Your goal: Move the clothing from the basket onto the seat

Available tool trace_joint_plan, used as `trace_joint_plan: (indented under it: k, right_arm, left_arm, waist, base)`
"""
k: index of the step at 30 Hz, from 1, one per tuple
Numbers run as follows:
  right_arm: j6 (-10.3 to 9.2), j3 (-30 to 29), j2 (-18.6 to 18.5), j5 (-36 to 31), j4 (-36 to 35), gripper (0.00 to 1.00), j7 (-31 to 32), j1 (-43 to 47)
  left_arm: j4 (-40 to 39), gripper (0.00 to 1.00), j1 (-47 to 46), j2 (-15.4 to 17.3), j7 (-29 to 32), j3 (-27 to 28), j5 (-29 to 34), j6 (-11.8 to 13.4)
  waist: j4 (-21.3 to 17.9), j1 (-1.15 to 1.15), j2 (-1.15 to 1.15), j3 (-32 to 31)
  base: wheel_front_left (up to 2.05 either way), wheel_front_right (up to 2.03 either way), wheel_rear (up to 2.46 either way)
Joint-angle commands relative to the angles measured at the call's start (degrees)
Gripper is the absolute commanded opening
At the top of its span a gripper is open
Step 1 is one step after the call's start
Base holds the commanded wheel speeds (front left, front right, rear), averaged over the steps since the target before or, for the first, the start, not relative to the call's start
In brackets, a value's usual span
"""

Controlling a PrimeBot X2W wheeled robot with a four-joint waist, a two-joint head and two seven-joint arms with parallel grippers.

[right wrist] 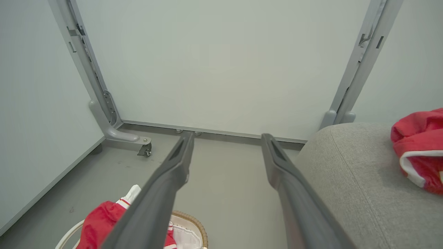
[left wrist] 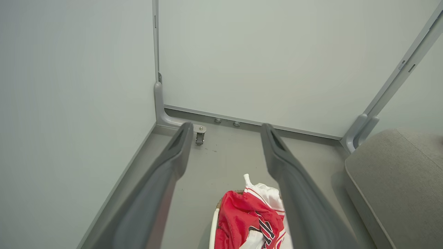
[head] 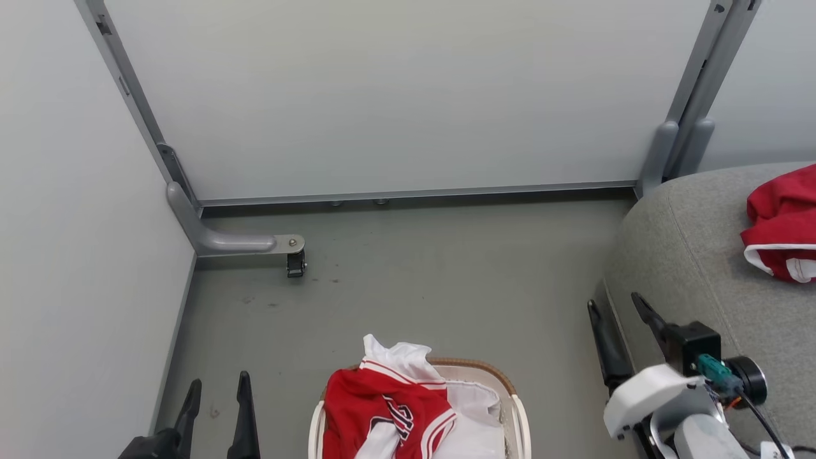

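Left fingers (head: 245, 408) at near left: spread wide, nothing btwn them, tips over bare floor (head: 414, 287). Just right of them the basket (head: 519, 408) sits on the floor, near middle, w/ a red jersey (head: 363, 408), dark lettering up, heaped over its left rim & a white cloth (head: 475, 408) filling its right side. Right fingers (head: 609, 347) at near right: also fully apart, empty, running along the left edge of the seat (head: 688, 255); can't tell if they touch it. Seat takes up the floor's right side, rounded corner toward the far wall. A 2nd red garment (head: 781, 223) w/ white trim lies on the seat top toward its right edge, well apart from the basket. Far-left floor corner: a small caster (head: 296, 262) under a grey frame foot. Beyond, pale partition panels (head: 395, 95).
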Motion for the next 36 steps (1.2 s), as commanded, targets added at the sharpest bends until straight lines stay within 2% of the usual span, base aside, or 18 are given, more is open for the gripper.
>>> trace_joint_plan:
  k: [1,4,9,36]
  right_arm:
    - [-0.08,-0.41,-0.33,1.07,-0.96,1.0,-0.13,1.92]
    - [-0.08,-1.06,-0.31,3.8,-2.8,1.0,-0.13,5.13]
    - [-0.08,0.54,-0.3,4.53,-3.64,1.0,-0.12,7.6]
    - [-0.08,0.19,-0.28,5.1,-4.26,1.0,-0.12,7.75]
  left_arm:
    - [0.08,1.0,0.49,-0.48,-0.02,0.14,0.95,-0.34]
    - [0.69,1.0,0.18,-0.93,-0.03,0.49,1.86,-1.0]
    - [1.89,1.0,0.55,-1.62,-0.03,0.81,3.12,-1.9]
    - [3.59,1.0,0.27,-3.33,-0.03,3.34,5.99,-4.06]
  waist:
    - [0.43,0.01,0.0,-0.53]
    - [0.51,0.01,0.0,-1.01]
    - [-0.1,0.01,0.0,-1.49]
    - [-0.67,0.01,0.0,-1.07]
  base:
    - [0.0,0.0,0.0]
    - [0.0,0.0,0.0]
    - [0.0,0.0,0.0]
    - [0.0,0.0,0.0]
